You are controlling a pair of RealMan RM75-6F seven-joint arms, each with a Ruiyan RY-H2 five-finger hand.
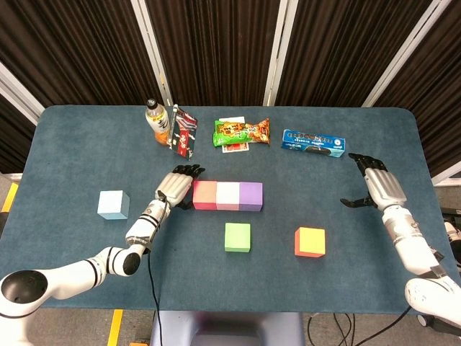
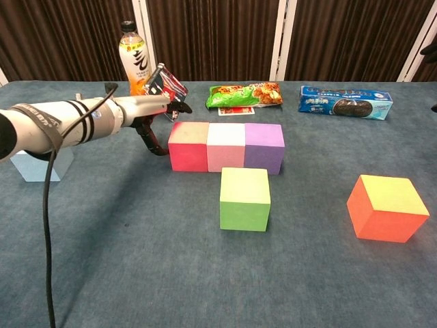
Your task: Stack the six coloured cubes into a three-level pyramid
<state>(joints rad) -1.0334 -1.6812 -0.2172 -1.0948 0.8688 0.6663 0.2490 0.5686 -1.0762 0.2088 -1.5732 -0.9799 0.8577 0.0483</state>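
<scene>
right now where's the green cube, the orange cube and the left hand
green cube (image 1: 237, 236), head view, on its top face
orange cube (image 1: 310, 241), head view, on its top face
left hand (image 1: 175, 188), head view, on its back

red cube (image 1: 204, 195), pale pink cube (image 1: 227, 195), purple cube (image 1: 251, 195), green cube (image 1: 237, 236), orange cube (image 1: 310, 242), light blue cube (image 1: 113, 205), teal table (image 1: 72, 144)

The tabletop (image 1: 65, 144) is covered with a dark blue-green cloth and has rounded corners. Behind the tabletop hang dark pleated curtains (image 1: 216, 50), divided by white vertical bars (image 1: 277, 50). Below the tabletop, the grey floor carries yellow tape marks (image 1: 115, 326).
</scene>
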